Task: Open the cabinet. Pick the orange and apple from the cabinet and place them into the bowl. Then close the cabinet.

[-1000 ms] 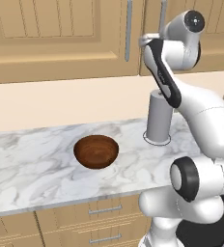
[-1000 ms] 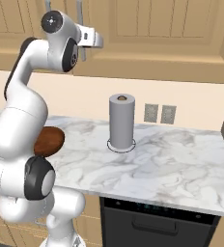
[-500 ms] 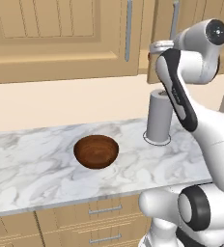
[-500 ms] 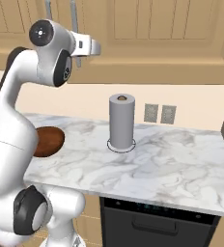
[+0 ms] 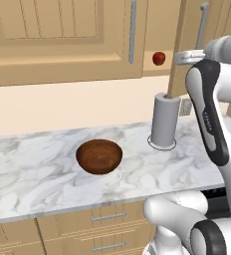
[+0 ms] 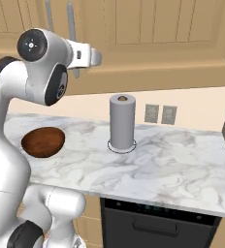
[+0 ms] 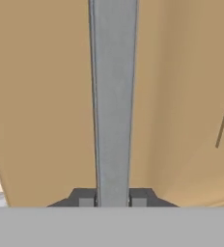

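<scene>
My gripper point(image 7: 113, 199) is shut on the long grey bar handle point(image 7: 113, 96) of the cabinet's right door point(image 5: 187, 45), which stands swung out from the cabinet front. In the gap behind that door the red apple point(image 5: 159, 58) sits on the cabinet shelf. The orange is hidden from view. The left cabinet door point(image 5: 62, 35) is shut, with its own handle point(image 5: 132, 30). The dark reddish-brown bowl point(image 5: 99, 155) point(image 6: 42, 141) rests empty on the marble counter point(image 5: 33, 174), below and to the left of the open door.
A grey paper towel roll point(image 5: 165, 122) point(image 6: 122, 121) stands upright on the counter under the open door. Two wall outlets point(image 6: 160, 114) sit behind it. Drawers point(image 5: 107, 216) run below the counter edge, and a dark appliance front point(image 6: 158, 223) is on the right.
The right cabinet door has swung further outward with my gripper on its handle. The arm's upper part has moved right, and the apple now shows inside.
</scene>
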